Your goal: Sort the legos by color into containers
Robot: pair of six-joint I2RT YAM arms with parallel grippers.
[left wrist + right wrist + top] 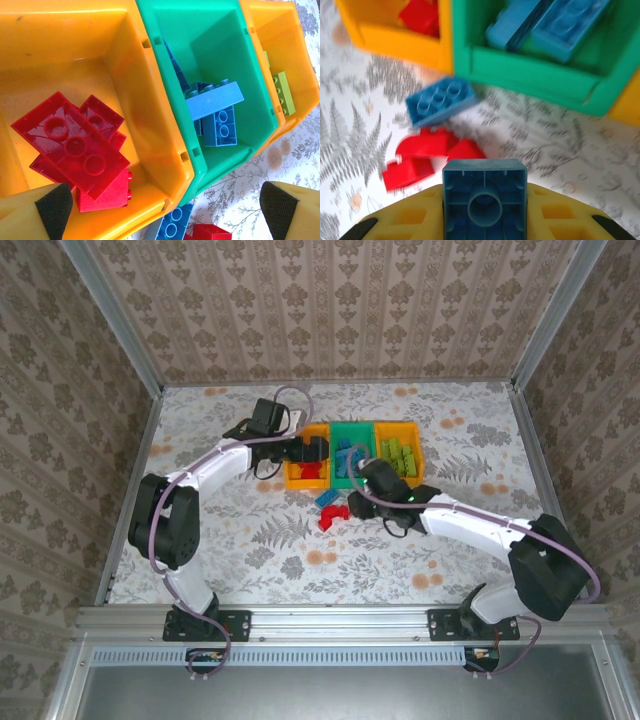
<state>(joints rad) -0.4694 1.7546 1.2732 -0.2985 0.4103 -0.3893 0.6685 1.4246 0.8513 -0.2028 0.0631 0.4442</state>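
A blue brick point(485, 197) is clenched by the right gripper point(487, 230) just before the green bin point(530, 75), probably so it can be dropped there by colour. The left gripper point(165, 207) is held released above red bricks point(70, 145) in the neighbouring orange bin point(60, 45).

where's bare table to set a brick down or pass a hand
The table is bare right of the right orange bin, and between the loose bricks and the near edge. Crowded: in front of the green bin, where those bricks lie by the right gripper. The left gripper hangs over the left orange bin.
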